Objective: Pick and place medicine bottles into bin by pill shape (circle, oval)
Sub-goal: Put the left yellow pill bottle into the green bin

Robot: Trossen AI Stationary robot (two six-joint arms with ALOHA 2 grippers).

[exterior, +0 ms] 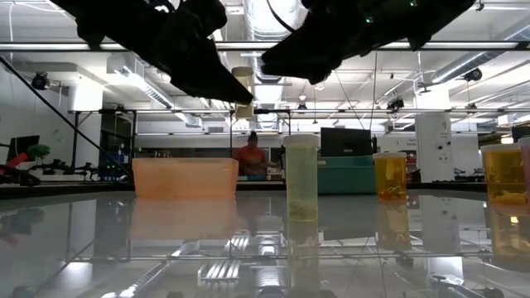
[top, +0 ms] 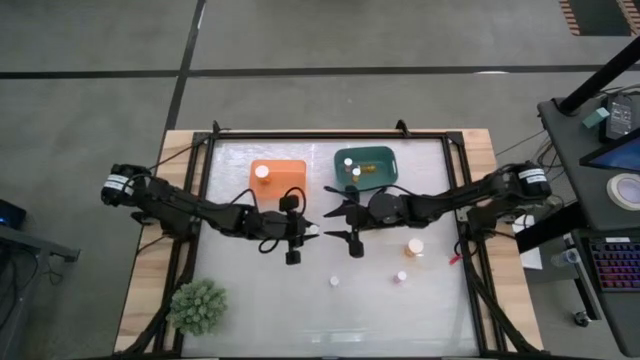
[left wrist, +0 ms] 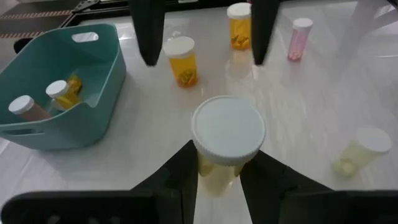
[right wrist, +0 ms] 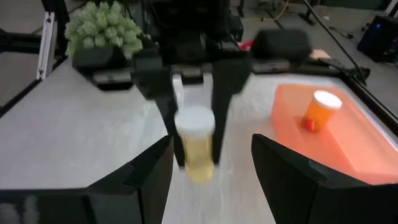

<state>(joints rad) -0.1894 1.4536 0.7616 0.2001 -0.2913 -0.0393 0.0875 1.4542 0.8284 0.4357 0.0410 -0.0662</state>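
Note:
My left gripper (top: 310,232) is near the table's middle, shut on a pale yellow medicine bottle with a white cap (left wrist: 228,127). My right gripper (top: 346,226) is open and empty just to the right of that bottle, facing it, its fingers (right wrist: 149,180) spread partway. The orange bin (top: 278,182) holds one bottle (top: 262,172). The teal bin (top: 365,167) holds a few bottles. Four more bottles stand on the table: two orange ones (top: 415,246) and two small ones (top: 402,276), (top: 335,282). My left gripper pinches the bottle's body just below the cap (left wrist: 214,177) between its two fingers, one on each side. The fingers come from the table's left, slanting down. The bottle stands upright in the hold, cap up; in the low view it (exterior: 243,87) seems lifted clear of the table.
A green plant (top: 198,305) sits at the near left corner. A black frame (top: 330,136) rims the glossy table top. Both bins stand at the far middle, side by side. A person (exterior: 251,157) stands in the room beyond the table.

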